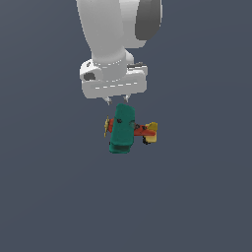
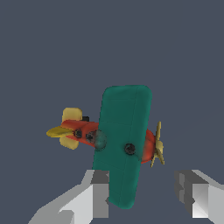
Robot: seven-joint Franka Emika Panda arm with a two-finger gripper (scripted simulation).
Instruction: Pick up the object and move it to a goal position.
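The toy biplane has teal-green wings, a red-orange body, a yellow tail and a yellow propeller. It lies on the flat grey-blue ground just below my gripper. In the wrist view the biplane shows from above, tail to one side and propeller to the other. My gripper is open, its fingers wide apart. One end of the top wing reaches between them, close to one finger. Nothing is held.
The grey-blue ground stretches flat all around the biplane. The white arm rises straight above the gripper. No other objects or goal marker show.
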